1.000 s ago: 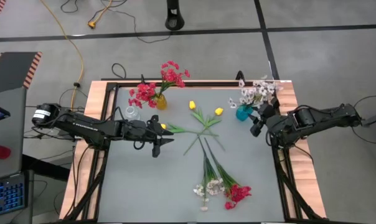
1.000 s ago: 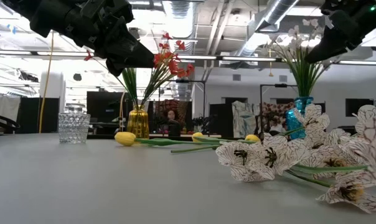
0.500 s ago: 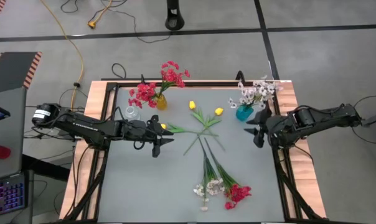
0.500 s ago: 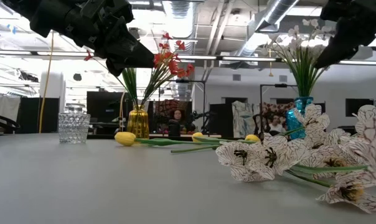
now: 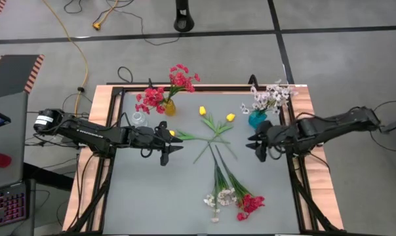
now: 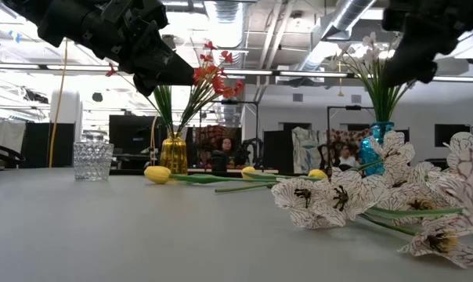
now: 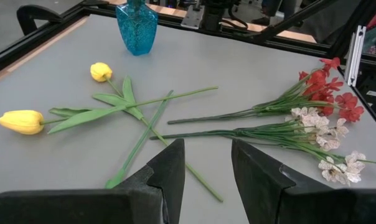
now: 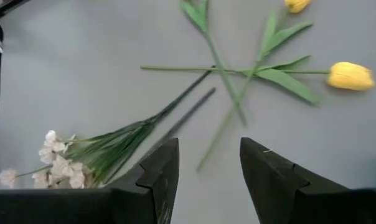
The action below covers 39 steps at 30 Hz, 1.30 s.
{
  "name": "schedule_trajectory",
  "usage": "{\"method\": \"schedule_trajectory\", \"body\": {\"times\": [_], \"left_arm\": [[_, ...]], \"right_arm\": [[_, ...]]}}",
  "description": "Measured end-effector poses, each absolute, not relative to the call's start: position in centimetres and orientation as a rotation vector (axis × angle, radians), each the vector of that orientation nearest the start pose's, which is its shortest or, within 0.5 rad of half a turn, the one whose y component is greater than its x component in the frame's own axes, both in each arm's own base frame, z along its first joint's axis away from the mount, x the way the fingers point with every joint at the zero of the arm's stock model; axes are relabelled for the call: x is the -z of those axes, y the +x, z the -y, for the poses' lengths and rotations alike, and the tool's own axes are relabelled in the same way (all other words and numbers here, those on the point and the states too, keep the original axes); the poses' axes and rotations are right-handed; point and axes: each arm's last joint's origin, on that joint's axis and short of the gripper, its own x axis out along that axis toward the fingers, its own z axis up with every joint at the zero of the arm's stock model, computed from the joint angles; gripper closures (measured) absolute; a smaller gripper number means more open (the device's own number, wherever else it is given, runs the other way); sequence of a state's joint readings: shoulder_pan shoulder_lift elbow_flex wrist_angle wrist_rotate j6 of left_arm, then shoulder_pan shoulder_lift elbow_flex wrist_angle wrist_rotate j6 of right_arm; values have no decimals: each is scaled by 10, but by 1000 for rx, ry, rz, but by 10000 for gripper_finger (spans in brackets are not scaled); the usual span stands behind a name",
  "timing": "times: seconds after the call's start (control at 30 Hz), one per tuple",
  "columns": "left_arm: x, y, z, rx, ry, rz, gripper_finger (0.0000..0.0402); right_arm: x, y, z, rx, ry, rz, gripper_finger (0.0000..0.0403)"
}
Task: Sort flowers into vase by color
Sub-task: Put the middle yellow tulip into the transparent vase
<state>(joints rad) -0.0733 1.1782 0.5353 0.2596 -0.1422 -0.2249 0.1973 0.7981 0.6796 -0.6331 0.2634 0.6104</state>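
While both arms hung over the middle band of the table (image 5: 152, 196), the loose flowers lay between them, so reach decided the next pick. Nearest the front edge lay a white spray (image 5: 221, 196) and a red spray (image 5: 249, 204), heads forward and stems running back toward the table's centre. Farther back, three yellow tulips (image 5: 230, 117) crossed stems at the centre. The left gripper (image 5: 172, 141), fingers parted and empty, sat just beside the leftmost bud, that stem's long axis pointing away from it toward the right edge. The right gripper (image 5: 257, 145), also parted and empty, hovered nearer the right edge, closer than the left to the front sprays' stems. Along the far edge stood a yellow vase (image 5: 169, 107) with red blossoms, a blue vase (image 5: 256, 118) with white ones, and an empty clear glass (image 5: 139, 119), probably meant for the tulips.
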Motion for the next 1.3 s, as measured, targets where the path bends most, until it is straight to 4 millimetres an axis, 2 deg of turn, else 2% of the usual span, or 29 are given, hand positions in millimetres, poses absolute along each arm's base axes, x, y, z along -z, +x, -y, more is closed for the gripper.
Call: {"method": "schedule_trajectory", "body": {"times": [0.27,0.57,0.93,1.3], "left_arm": [[-213,240,13,-110,-181,-371,283],[-213,240,14,-110,-181,-371,283],[-213,240,14,-110,-181,-372,283],[-212,240,13,-110,-181,-372,283]], "right_arm": [[-230,200,-32,301,394,-750,207],[-191,230,-37,396,398,-857,218],[-149,246,-40,449,342,-1006,227],[-130,252,-41,463,327,-1047,239]]}}
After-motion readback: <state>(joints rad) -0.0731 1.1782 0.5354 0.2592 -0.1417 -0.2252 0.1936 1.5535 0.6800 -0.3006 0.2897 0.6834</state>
